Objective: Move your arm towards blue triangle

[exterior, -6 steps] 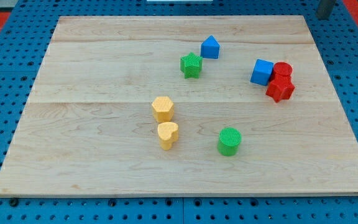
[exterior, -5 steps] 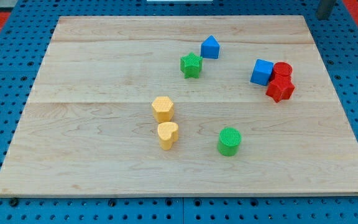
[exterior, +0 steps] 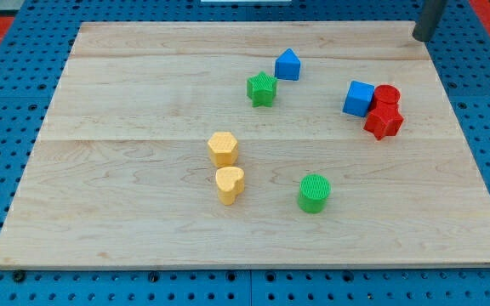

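Note:
The blue triangle block (exterior: 287, 65) stands on the wooden board (exterior: 143, 102) near the view's top, just right of centre. A green star block (exterior: 262, 88) sits close to its lower left. My tip (exterior: 418, 38) is at the board's top right corner, far to the right of the blue triangle and a little above its level. Only the rod's lower end shows; the rest runs out of the view's top.
A blue cube (exterior: 358, 99) touches a red cylinder (exterior: 387, 95) and a red block (exterior: 384, 121) at the right. A yellow hexagon block (exterior: 223, 149), a yellow heart block (exterior: 230, 184) and a green cylinder (exterior: 314, 193) lie lower down. Blue pegboard surrounds the board.
My tip has moved down and to the left, from the top right edge of the view onto the board's corner. No block has moved.

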Controlling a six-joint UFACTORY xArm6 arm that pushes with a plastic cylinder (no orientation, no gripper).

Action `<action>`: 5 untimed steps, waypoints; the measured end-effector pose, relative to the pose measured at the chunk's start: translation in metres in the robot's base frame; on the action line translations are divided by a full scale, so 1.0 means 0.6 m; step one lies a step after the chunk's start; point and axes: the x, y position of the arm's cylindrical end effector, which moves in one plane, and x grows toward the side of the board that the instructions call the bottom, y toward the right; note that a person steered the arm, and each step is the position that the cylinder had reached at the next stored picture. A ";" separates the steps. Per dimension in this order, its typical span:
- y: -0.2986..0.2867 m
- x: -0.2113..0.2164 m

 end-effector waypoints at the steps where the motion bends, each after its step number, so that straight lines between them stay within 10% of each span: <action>1: -0.004 0.000; 5: -0.223 0.118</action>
